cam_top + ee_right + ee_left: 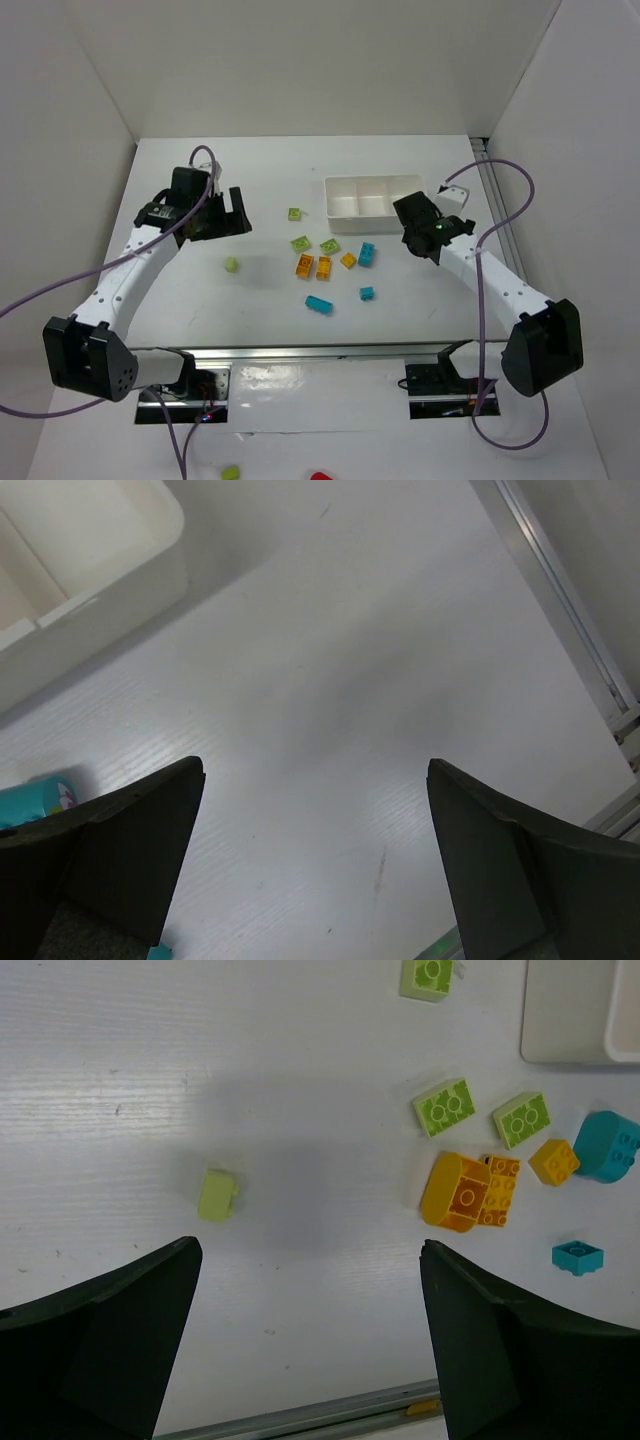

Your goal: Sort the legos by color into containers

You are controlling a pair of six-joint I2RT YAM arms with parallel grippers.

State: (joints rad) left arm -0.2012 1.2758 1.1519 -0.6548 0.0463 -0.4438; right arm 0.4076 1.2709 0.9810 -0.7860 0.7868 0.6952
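By my reading you are at the very start of the sort. The white tray (372,225) sits at the far right of the table (180,300), and all three of its compartments look bare. The legos lie loose just near and left of it: green bricks (301,243) farthest, orange bricks (305,265) in the middle, and cyan bricks (368,254) to the right and nearest. One pale green brick (216,1195) sits alone, well apart to the left of the cluster.

The left jaws stand wide and hold nothing. They hang above the table, with that lone brick on the near side of them. The right jaws are spread wide and empty too, over bare table just beside the tray's right end, with one cyan brick (35,792) at their left.

Your next move is probably a first pick. Shift the left jaws nearer until the pale brick is centred between them, then descend and close. It is small, so line up squarely or it may skid away.
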